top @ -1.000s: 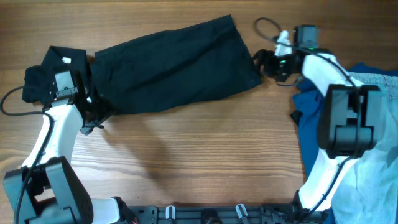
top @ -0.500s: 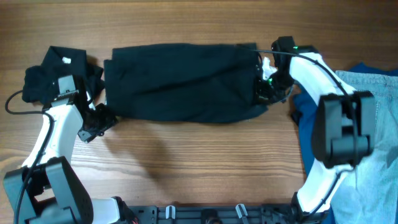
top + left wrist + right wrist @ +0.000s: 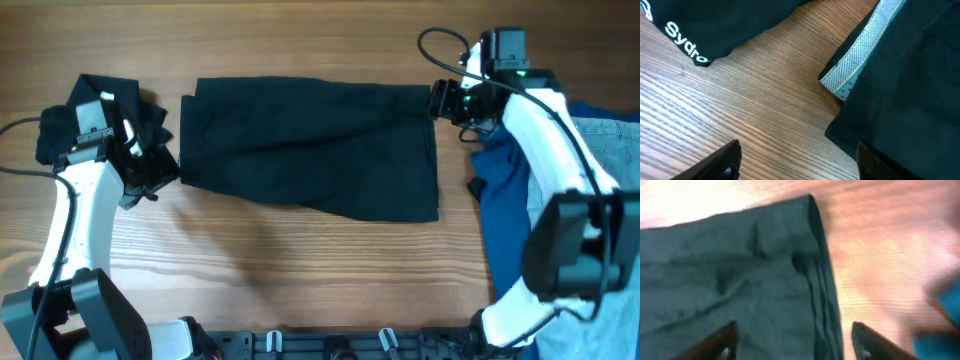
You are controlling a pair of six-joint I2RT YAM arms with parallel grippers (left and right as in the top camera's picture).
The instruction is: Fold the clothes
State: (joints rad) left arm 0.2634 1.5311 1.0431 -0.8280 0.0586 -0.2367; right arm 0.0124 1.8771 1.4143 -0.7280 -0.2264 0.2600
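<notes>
Large black fabric shorts (image 3: 310,150) lie flat on the wooden table (image 3: 300,270), evidently spread for folding. Left fingers (image 3: 725,159), open and empty, face the waistband end just ahead. Right fingers (image 3: 722,339), likewise open and empty, face the opposite corner.

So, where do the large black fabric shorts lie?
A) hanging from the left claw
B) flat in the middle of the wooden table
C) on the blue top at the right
B: the large black fabric shorts lie spread flat on the wooden table, between the open left claw and open right claw.
</notes>
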